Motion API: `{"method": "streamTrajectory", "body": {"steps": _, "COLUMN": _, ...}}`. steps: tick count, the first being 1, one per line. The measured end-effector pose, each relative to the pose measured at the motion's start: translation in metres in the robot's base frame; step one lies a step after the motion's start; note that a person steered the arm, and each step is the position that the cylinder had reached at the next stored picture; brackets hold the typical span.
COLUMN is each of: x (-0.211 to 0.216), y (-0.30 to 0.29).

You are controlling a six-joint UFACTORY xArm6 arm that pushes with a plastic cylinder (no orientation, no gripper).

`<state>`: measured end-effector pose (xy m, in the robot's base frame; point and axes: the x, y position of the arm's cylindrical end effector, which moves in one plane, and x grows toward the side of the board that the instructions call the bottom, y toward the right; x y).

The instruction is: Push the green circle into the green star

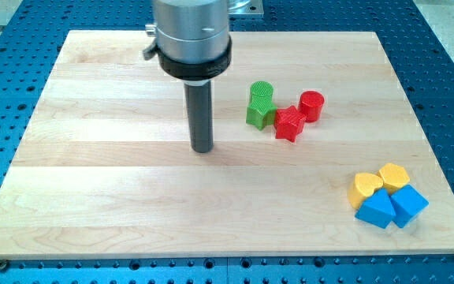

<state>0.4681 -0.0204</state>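
The green circle sits right above the green star and touches it, right of the board's middle. A red star lies against the green star's right side, and a red circle stands just up and right of the red star. My tip rests on the board to the left of and slightly below the green star, well apart from it. The rod rises to the arm's grey housing at the view's top.
A cluster at the lower right holds a yellow heart, a yellow hexagon, a blue triangle and a blue cube. The wooden board lies on a blue perforated table.
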Motion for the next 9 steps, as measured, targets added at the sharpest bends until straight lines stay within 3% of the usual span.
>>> {"method": "streamTrajectory", "body": {"steps": 2, "x": -0.008, "y": 0.058}}
{"method": "streamTrajectory", "body": {"steps": 4, "x": -0.033, "y": 0.059}}
{"method": "streamTrajectory", "body": {"steps": 6, "x": -0.034, "y": 0.025}}
{"method": "streamTrajectory", "body": {"steps": 7, "x": -0.061, "y": 0.025}}
{"method": "streamTrajectory", "body": {"steps": 9, "x": -0.061, "y": 0.036}}
